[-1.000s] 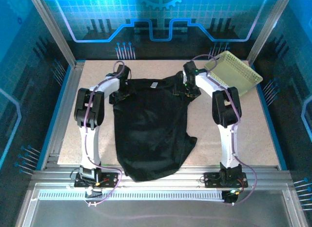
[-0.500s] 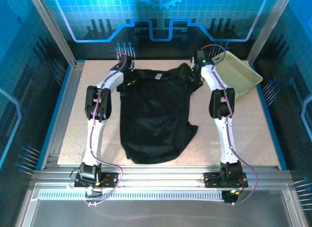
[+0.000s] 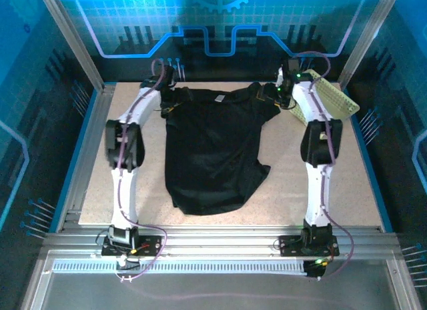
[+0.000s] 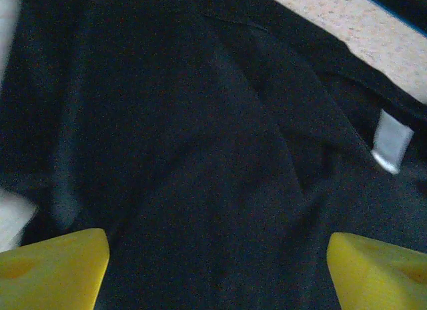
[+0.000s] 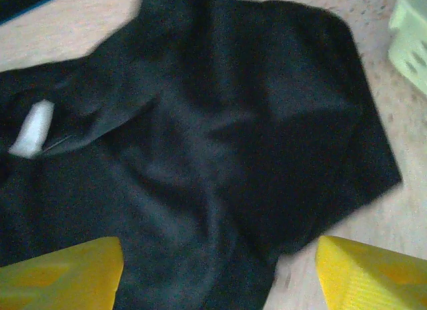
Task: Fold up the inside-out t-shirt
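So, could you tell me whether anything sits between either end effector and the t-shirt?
Nothing visible does. The left end effector and the right end effector, both open, face bare t-shirt fabric directly. The basket lies off to its right, out of the way.

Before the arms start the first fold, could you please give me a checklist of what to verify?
1. Left hand open, holding nothing: ok.
2. Right hand open, holding nothing: ok.
3. T-shirt wholly on the table, collar at the far side: ok.
4. Fabric smooth: not ok; creases run near the neck tag, and the lower right edge bulges out.
5. Basket apart from the right sleeve: ok, bare table lies between them.
6. Left sleeve laid out flat: cannot tell; the left arm hides part of it.
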### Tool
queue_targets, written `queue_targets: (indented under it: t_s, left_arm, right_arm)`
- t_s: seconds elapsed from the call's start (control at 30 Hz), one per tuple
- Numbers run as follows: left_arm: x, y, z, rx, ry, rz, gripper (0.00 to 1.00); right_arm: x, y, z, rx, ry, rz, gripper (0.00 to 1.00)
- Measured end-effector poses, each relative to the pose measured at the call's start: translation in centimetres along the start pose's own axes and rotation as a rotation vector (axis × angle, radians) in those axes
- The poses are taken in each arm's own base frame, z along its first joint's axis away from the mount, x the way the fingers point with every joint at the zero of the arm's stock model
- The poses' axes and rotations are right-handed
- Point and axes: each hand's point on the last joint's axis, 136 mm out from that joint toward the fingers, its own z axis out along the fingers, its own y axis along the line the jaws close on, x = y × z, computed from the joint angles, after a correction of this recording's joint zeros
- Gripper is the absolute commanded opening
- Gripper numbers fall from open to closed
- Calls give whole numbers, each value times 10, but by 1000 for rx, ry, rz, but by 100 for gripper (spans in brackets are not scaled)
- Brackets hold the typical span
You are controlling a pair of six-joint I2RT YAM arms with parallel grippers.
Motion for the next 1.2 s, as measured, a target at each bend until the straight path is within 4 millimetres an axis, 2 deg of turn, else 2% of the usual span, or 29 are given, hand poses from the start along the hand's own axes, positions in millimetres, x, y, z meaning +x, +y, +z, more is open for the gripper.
queue_targets:
  t_s: [0.1,0.17,0.2,0.27,0.33,0.5,0.6,0.77,0.87,0.97,1.07,1.2]
  left_arm:
    - [26,-11,-84,6,-84,61,88]
    - [52,-21,-127,36,-135,107,88]
    - [70,-25,-146,58,-157,135,88]
    - [110,-25,-163,85,-156,181,88]
    - [152,-11,-162,74,-123,221,87]
    - [256,44,-142,-16,10,307,87]
    - [291,59,-146,-6,24,349,88]
    - [322,69,-145,26,11,357,88]
    - [339,74,-138,24,24,373,88]
    - [347,72,-134,36,20,378,88]
    - [349,68,-133,55,3,374,89]
    - [352,63,-132,77,-8,374,89]
  right_arm:
    - [29,42,-80,-52,-79,-90,78]
    - [56,65,-126,-93,-137,-149,78]
    - [73,73,-143,-108,-156,-175,78]
    - [108,78,-158,-119,-156,-212,78]
    - [148,74,-153,-100,-112,-244,77]
    - [270,41,-115,8,119,-306,75]
    - [320,25,-114,44,193,-320,74]
    - [367,23,-119,38,212,-333,73]
    - [392,20,-108,38,245,-308,70]
    - [414,15,-93,58,285,-282,67]
    - [424,21,-82,61,298,-263,65]
    - [424,33,-70,37,280,-230,62]
